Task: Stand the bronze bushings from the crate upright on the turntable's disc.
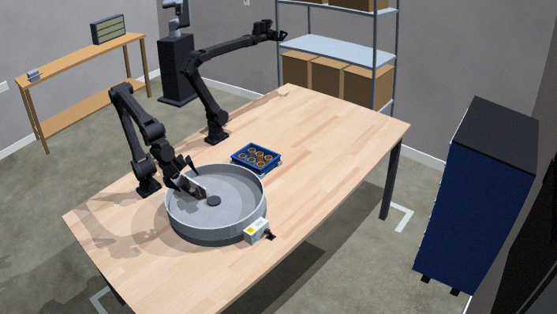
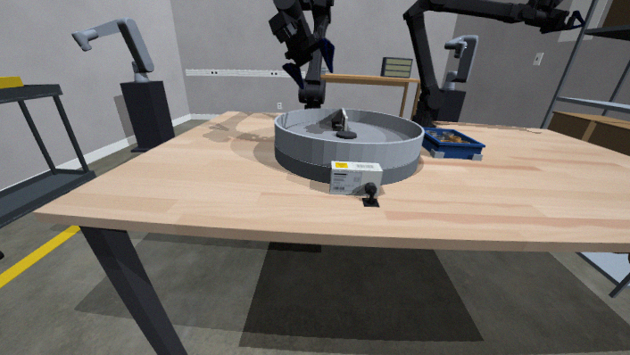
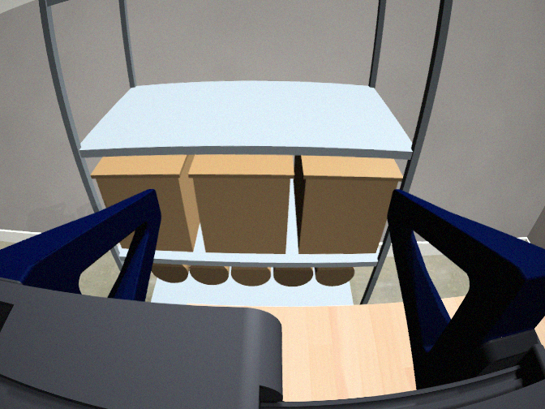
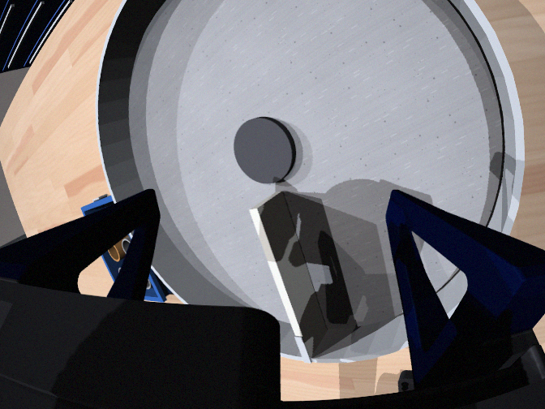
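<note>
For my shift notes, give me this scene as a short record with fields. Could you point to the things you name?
crate: blue [image 1: 235, 162] [image 2: 456, 152], on the tabletop beside the turntable [image 1: 216, 237] [image 2: 345, 153] [image 4: 352, 101]
bronze bushings: three [image 1: 259, 155], in crate
steel bushings: three [image 1: 252, 151], in crate
disc: no bushings seen on it
hub: dark, round [image 1: 214, 200] [image 2: 346, 135] [image 4: 263, 149]
right gripper [image 1: 185, 177] [image 2: 314, 79] [image 4: 276, 191]: open, above the turntable
left gripper [image 3: 274, 202]: open, away from crate
</note>
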Robot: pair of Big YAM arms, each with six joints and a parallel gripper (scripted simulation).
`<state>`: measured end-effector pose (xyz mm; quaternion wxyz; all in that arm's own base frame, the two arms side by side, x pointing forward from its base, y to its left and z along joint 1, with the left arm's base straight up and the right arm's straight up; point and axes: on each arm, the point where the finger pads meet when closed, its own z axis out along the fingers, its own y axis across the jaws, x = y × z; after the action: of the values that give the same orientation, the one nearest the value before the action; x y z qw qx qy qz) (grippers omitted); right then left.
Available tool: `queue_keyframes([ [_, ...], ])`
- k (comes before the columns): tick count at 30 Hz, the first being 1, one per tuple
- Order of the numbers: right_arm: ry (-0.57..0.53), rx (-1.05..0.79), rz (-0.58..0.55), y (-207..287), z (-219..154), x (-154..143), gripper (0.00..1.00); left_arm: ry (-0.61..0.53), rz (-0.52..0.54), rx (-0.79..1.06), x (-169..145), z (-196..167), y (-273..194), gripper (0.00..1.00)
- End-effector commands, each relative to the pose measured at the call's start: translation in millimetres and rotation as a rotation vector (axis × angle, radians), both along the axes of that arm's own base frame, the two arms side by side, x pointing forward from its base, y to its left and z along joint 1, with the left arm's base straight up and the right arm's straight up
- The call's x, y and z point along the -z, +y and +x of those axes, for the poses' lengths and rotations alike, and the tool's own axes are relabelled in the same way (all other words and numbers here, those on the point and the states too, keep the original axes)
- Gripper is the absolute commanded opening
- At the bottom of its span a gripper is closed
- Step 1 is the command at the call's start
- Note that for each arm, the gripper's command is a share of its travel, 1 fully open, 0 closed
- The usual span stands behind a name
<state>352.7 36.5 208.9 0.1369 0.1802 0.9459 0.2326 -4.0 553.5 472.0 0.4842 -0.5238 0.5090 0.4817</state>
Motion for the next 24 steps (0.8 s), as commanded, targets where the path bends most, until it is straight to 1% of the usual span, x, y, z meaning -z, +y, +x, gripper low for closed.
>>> queue_keyframes([
  [1, 0.038, 0.072, 0.021, 21, 12, -31, 1.0, 0.018, 0.067, -0.004, -29, -5, -9, 1.0],
  [12, 0.236, 0.158, -0.047, 76, -25, -32, 1.0, 0.018, 0.067, -0.004, -29, -5, -9, 1.0],
  [14, 0.236, 0.158, -0.047, 76, -25, -32, 1.0, 0.018, 0.067, -0.004, -29, -5, -9, 1.0],
  [15, 0.272, 0.179, -0.071, 87, -34, -33, 1.0, 0.018, 0.067, -0.004, -29, -5, -9, 1.0],
  [24, 0.367, 0.259, -0.177, 118, -71, -39, 1.0, 0.018, 0.067, -0.004, -29, -5, -9, 1.0],
])
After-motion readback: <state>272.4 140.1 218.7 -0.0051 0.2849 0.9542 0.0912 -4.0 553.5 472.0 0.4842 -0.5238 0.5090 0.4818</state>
